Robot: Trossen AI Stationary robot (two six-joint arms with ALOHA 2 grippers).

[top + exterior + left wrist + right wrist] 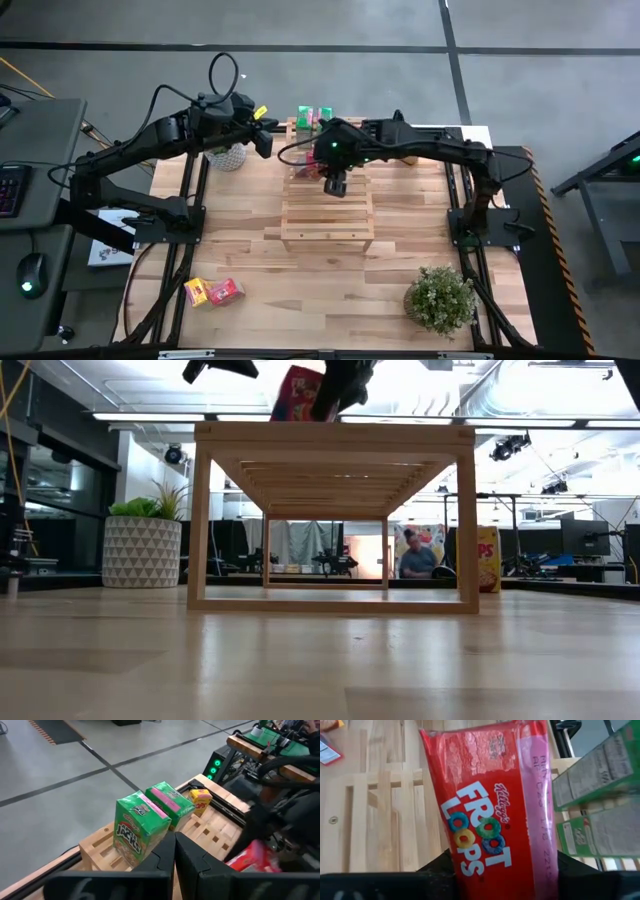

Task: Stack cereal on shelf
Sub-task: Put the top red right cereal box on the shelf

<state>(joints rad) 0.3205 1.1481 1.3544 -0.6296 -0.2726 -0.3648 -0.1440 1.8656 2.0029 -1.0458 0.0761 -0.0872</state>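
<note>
Over the slatted shelf [328,205], the right end effector [335,184] grips a red Froot Loops box [492,815], mid-placement beside two green boxes [150,820] already stacked at the back. Next, I'd say: lower it squarely and release. Left end effector [175,862] waits nearby, clamped shut and empty.

A: From above, the right gripper [335,184] covers the red box [495,815]; it's cut off at the low view's top edge

B: The left gripper [220,368] too. Table boxes [213,291]: print too small to read
</note>
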